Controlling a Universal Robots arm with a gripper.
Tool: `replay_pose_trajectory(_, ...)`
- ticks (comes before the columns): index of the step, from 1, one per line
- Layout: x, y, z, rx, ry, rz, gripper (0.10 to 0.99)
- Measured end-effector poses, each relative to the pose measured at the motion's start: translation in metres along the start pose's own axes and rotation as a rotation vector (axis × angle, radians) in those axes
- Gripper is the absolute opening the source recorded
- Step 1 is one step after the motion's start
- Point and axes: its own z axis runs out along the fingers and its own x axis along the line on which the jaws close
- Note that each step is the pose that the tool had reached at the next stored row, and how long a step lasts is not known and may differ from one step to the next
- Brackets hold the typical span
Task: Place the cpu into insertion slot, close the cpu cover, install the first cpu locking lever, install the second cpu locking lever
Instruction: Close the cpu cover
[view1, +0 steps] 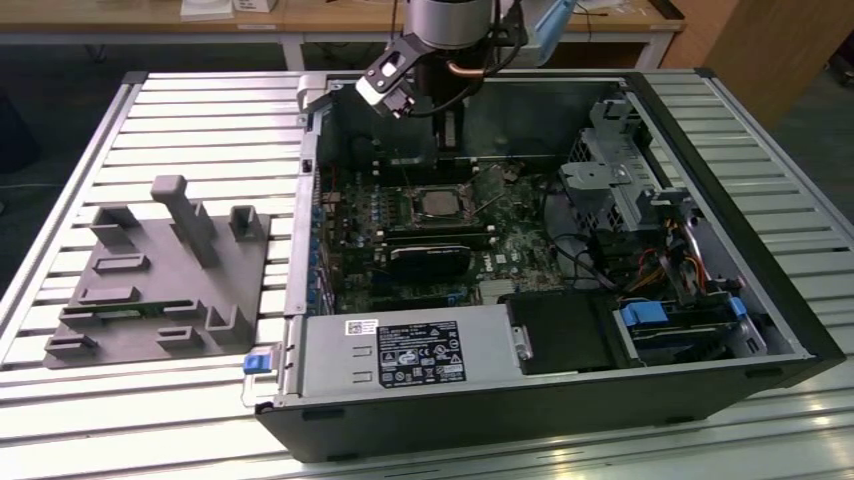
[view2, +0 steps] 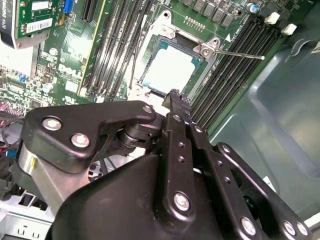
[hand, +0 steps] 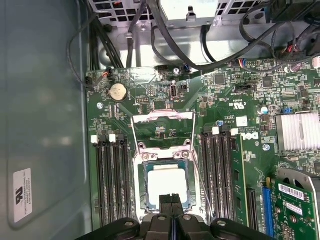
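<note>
cpu (hand: 167, 184) is seated; fingers (hand: 165, 202) pressed together, empty, hovering over it; I'd tip the raised cpu cover (hand: 162, 116) down evenly

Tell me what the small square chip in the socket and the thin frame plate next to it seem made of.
The small square silver-grey cpu looks metal-topped: a dull, matte sheen. The thin silvery windowed cpu cover looks like bare sheet metal, probably steel, with bright glints along its edges.

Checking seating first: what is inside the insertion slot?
The cpu lies in it, silver top showing, cpu cover open. The gripper hides one edge; anything beneath the cpu is covered.
</note>
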Motion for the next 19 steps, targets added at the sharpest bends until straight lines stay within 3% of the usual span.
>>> replay_pose_trajectory(8, 0.0004, 0.0031, -0.0023, 0.0, 0.0002, 0.0, 0.106)
replay_pose_trajectory(19, 0.0035, 0.036, -0.0002, 0.0, 0.0005, 0.0, 0.106)
